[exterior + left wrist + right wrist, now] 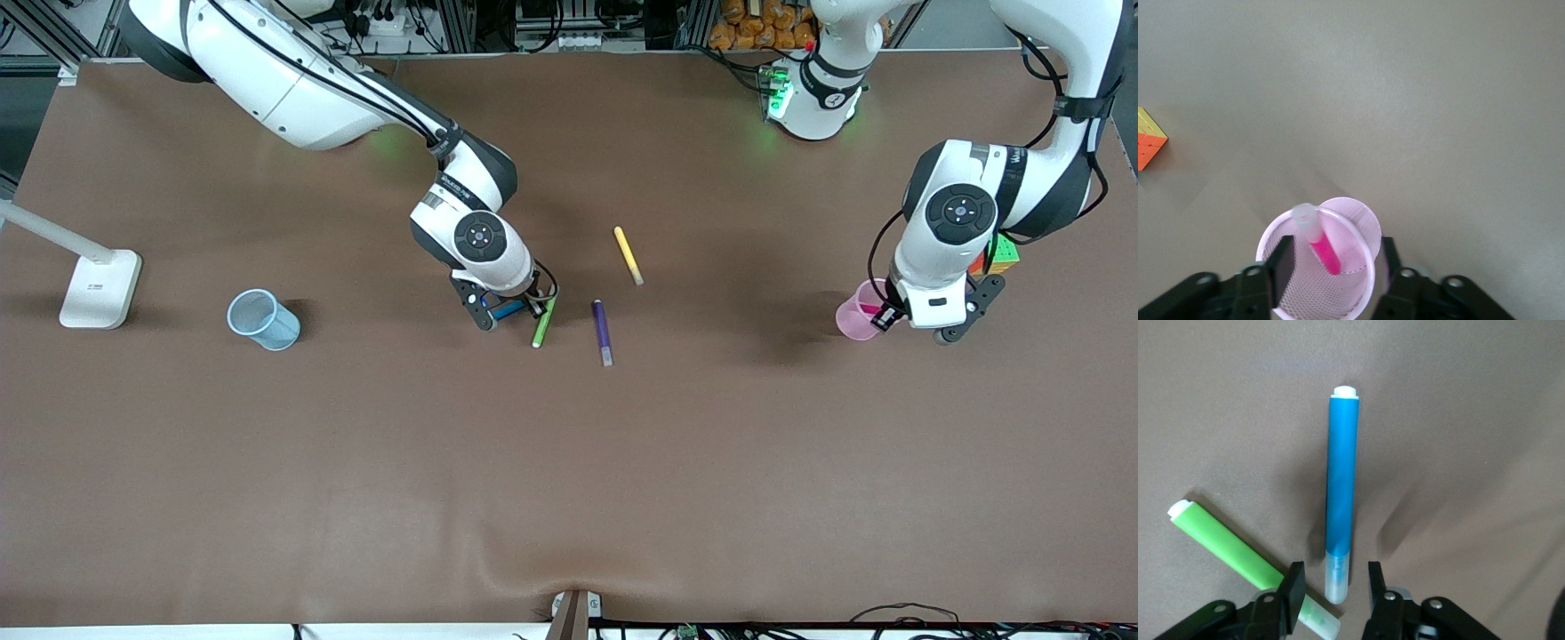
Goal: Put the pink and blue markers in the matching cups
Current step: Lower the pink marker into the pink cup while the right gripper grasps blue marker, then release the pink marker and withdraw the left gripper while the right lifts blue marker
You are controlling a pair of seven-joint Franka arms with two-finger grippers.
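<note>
Brown mat (569,462) covers the whole table, one wrinkle at the edge nearest the front camera. Along the robots' edge: aluminium framing, cables, an orange heap.

Landmark: purple marker (603,331), mid-table. Going from the right arm's end to the left arm's end:

- White lamp base (100,289) sits at the right arm's end, well apart from the purple marker.
- Blue cup (263,319) stands upright between the lamp base and the purple marker, mouth up.
- Right gripper (511,312) is low over the blue marker (1341,510), toward the right arm's end from the purple marker. Fingers (1293,587) part-open, straddling the marker's pale end, not visibly closed on it. Marker lies flat on the mat.
- Green marker (543,322) lies just beside the right gripper, between it and the purple marker.
- Yellow marker (628,254) lies farther from the front camera than the purple marker, near it.
- Pink cup (857,313) stands upright well toward the left arm's end from the purple marker. Pink marker (1319,241) is inside, leaning on the wall, pale end up at the rim.
- Left gripper (889,313) is over the pink cup, fingers (1282,265) spread either side of it, holding nothing.
- Colour cube (1001,253) is partly hidden by the left arm.
</note>
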